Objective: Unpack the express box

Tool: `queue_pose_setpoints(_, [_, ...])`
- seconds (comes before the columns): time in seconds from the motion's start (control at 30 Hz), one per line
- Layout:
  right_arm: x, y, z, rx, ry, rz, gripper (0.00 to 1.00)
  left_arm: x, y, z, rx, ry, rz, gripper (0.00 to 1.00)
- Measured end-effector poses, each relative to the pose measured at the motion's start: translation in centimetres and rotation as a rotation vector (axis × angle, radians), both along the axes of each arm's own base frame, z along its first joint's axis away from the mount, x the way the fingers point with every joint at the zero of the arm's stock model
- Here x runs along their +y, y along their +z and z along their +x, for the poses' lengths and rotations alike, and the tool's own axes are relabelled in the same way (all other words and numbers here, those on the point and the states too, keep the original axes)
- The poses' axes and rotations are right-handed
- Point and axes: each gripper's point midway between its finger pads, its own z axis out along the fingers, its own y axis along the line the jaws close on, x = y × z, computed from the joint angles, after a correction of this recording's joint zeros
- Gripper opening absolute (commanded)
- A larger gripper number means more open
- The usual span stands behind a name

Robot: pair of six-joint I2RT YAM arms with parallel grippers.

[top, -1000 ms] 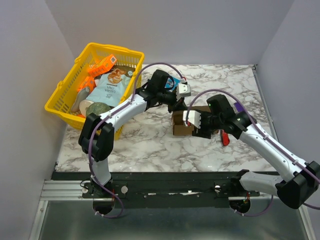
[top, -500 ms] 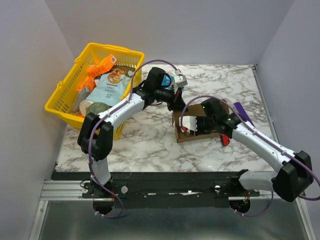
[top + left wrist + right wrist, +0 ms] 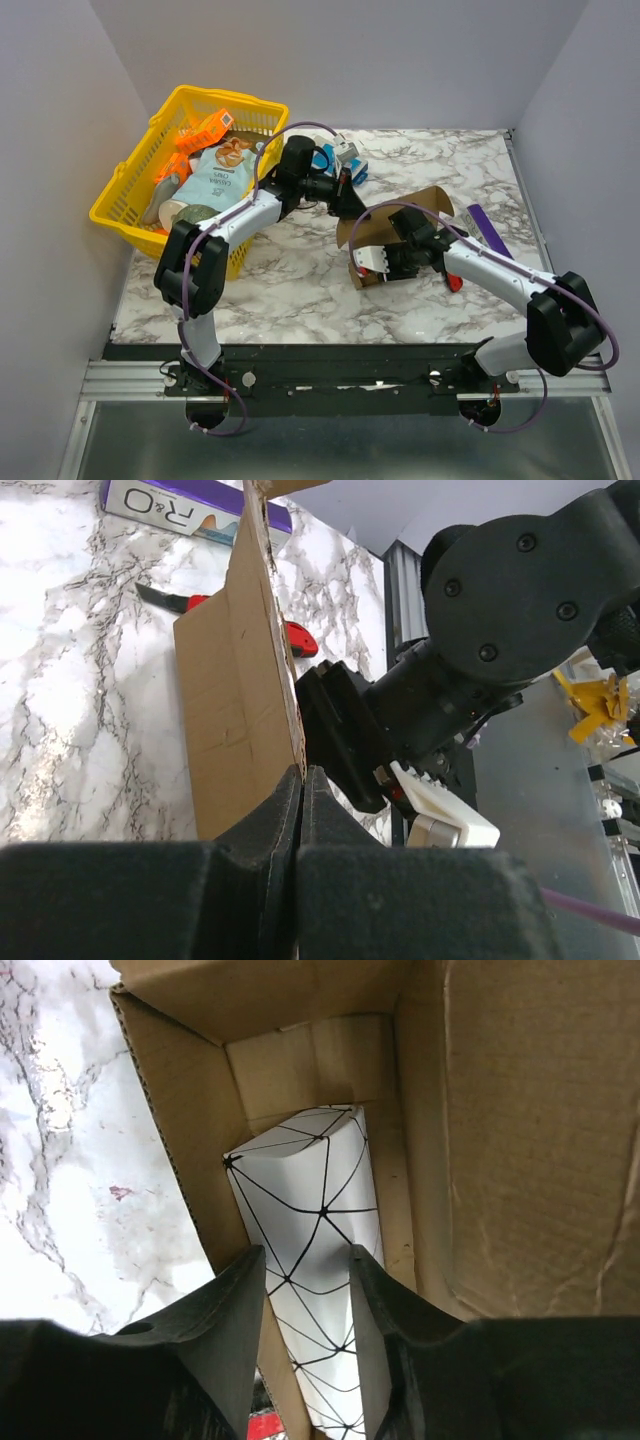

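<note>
express box flap pinched in left pincer — right pincer parted above white patterned pack inside; red knife beside.

We see a white marble-patterned table veined in grey, closed in on three sides by plain pale walls: a back wall, a left wall and a right wall. Along the table's near edge runs a black strip, then an aluminium rail, and below it a dull grey metal surface. The light is soft and even
</note>
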Motion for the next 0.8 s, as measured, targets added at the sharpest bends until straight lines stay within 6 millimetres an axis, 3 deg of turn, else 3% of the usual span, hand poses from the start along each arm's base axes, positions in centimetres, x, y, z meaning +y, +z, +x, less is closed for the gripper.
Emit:
queue_pose_setpoints(0.23, [0.0,-1.1,-0.1,0.026,0.020,-0.023,0.56,-0.2,-0.2,-0.1,0.017,-0.013,-0.008,0.03])
queue_pose_setpoints(0.53, [0.5,-2.3,0.8,0.073,0.020,-0.057,0.70,-0.2,-0.8,0.8,0.062,-0.047,-0.023,0.03])
queue_pose_setpoints(0.67, [0.6,-2.5,0.9,0.091,0.006,-0.062,0.53,-0.2,-1.2,1.2,0.084,-0.058,-0.026,0.03])
queue_pose_setpoints(0.8, [0.8,-2.1,1.3,0.031,-0.017,-0.013,0.49,-0.3,-1.0,1.2,0.096,-0.079,-0.034,0.03])
